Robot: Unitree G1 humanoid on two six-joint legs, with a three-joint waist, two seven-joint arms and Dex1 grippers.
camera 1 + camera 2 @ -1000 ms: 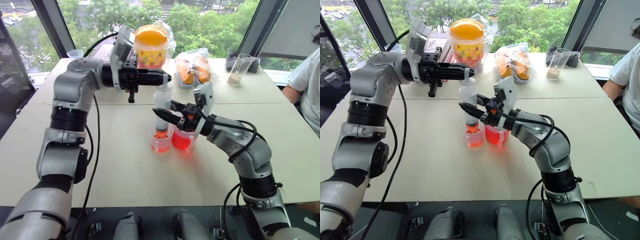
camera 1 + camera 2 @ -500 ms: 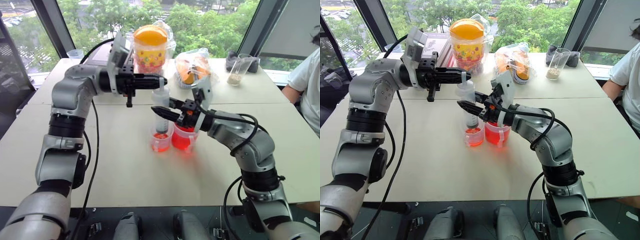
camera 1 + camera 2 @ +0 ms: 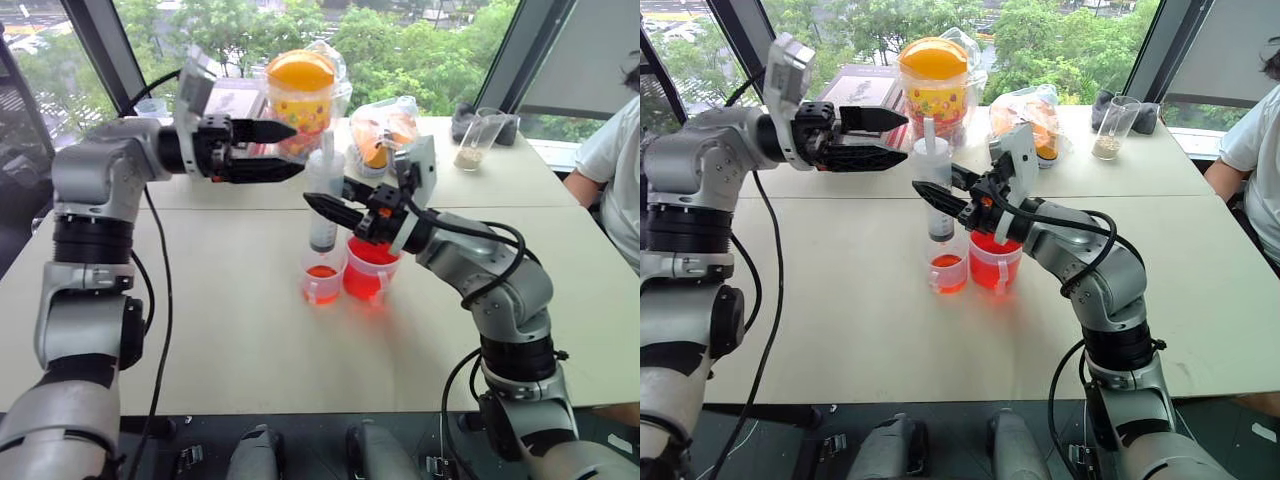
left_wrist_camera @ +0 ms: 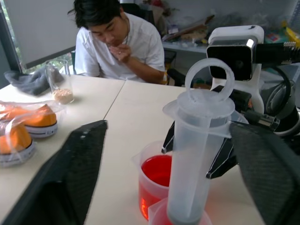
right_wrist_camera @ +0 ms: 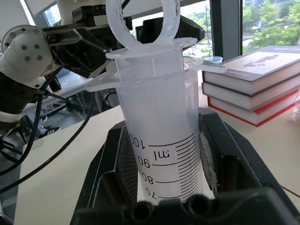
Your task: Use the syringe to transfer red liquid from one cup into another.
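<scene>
The syringe [image 3: 325, 195] stands upright, clear barrel, plunger pushed down, its tip just over the smaller cup [image 3: 321, 283], which holds a little red liquid [image 3: 321, 272]. My right gripper [image 3: 322, 212] is shut on the syringe barrel; in the right wrist view its fingers [image 5: 124, 164] clamp the graduated barrel [image 5: 161, 131]. The larger cup [image 3: 370, 272], with more red liquid, stands touching the smaller cup's right side. My left gripper [image 3: 298, 148] hangs open, level, just left of the plunger top, touching nothing. The left wrist view looks between its fingers [image 4: 70, 173] at the syringe [image 4: 197, 150].
At the table's back stand a yellow-lidded jar [image 3: 301, 95], bagged orange items [image 3: 385, 135], a tumbler of beige powder [image 3: 472, 140] and a small clear cup [image 3: 150, 106]. A person [image 3: 615, 170] sits at the right edge. Books [image 5: 253, 84] lie behind.
My left gripper has opened and drawn away to the left from the plunger's top. The right gripper keeps its hold on the syringe barrel.
</scene>
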